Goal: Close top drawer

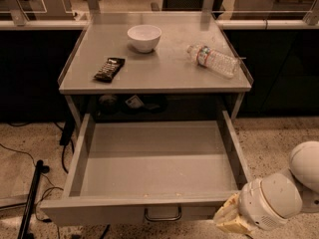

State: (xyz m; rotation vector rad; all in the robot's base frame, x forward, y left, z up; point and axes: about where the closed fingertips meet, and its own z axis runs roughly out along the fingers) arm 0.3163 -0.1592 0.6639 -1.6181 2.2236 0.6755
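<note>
At far left a dark pole and a cable lie on the speckled floor beside the table. On the tabletop, from the left, sit a dark snack bar, a white bowl and a clear bottle lying on its side near the right edge. None of them touch each other. Below the top, the drawer stands pulled fully out toward the camera, its grey floor bare apart from a few objects in the shadow at the back and a few crumbs by the front wall. Its loop handle hangs at the middle of the front panel, at the bottom of the view. The gripper sits low at the right, just beside the panel's right end, below the drawer's right front corner, with the white arm behind it. It is partly open; I cannot tell whether it touches the panel. The drawer looks like stiff sheet metal, wide and deep, so it is probably fairly heavy but should slide freely on its runners. No grasp seems needed: a flat push on the front panel would do. Pushing near the handle would be better than at the right end, since an off-centre push on so wide a drawer may skew it and jam it.
</note>
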